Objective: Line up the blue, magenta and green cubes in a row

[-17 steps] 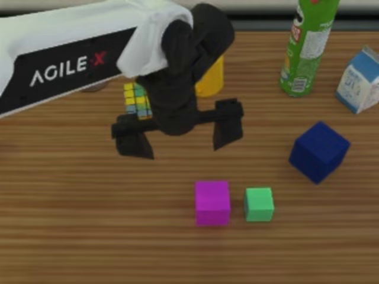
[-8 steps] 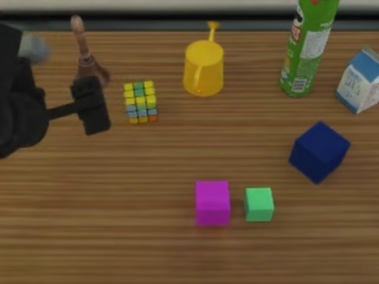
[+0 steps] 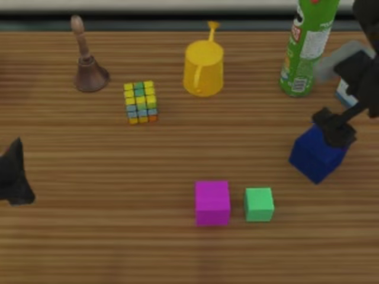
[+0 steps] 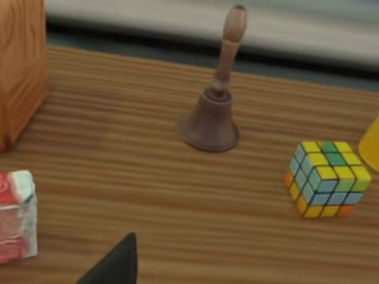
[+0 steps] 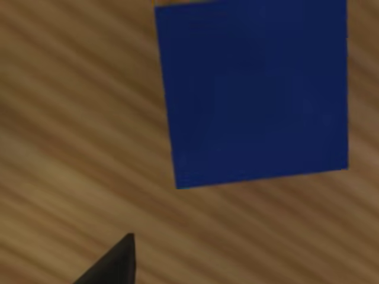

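Hovering over blue cube [image 3: 317,157]: right hand [image 3: 336,131]; yellow cup [image 3: 204,68] upright

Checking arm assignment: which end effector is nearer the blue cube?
Right. The right end effector is over the blue cube at the table's right side. The left end effector sits at the far left edge, well away from it.

- The table [image 3: 89,236] is made of brown wood with thin stripes that run from the left side to the right side.
- Along the far edge of the table lies a dark strip [image 3: 148,25].
- Behind it is a pale band [image 3: 177,5].
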